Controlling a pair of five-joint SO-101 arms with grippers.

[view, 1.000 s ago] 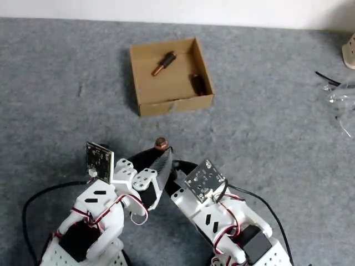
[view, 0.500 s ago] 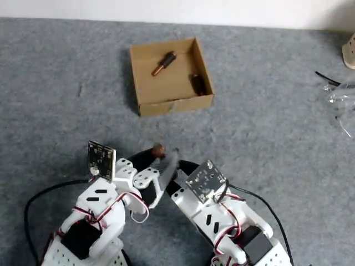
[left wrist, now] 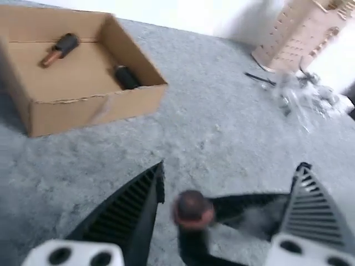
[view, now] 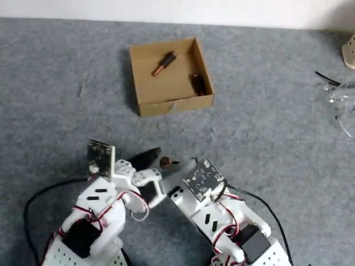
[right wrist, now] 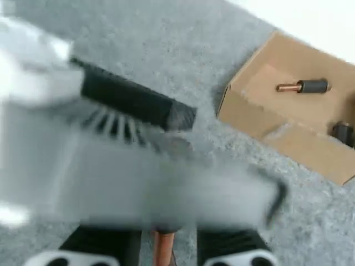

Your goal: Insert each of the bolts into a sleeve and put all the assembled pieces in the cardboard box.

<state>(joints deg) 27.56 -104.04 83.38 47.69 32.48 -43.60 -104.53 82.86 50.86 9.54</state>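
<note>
left gripper (left wrist: pixel 231 169): jaws spread wide, holding nothing; one jaw stands on each side of the bolt head.
right gripper (view: pixel 178 166): by my reading closed on the bolt's copper shank, tip to tip with the left gripper.
bolt (left wrist: pixel 191 208): off the table between the two grippers, roughly on end, head up.
sleeve: cannot tell whether one sits on the shank.
cardboard box (view: pixel 175 104): well apart, straight beyond both grippers; two assembled pieces (view: pixel 163 62) lie in it.
nearer arm: the right, since it likely carries the bolt.
</note>
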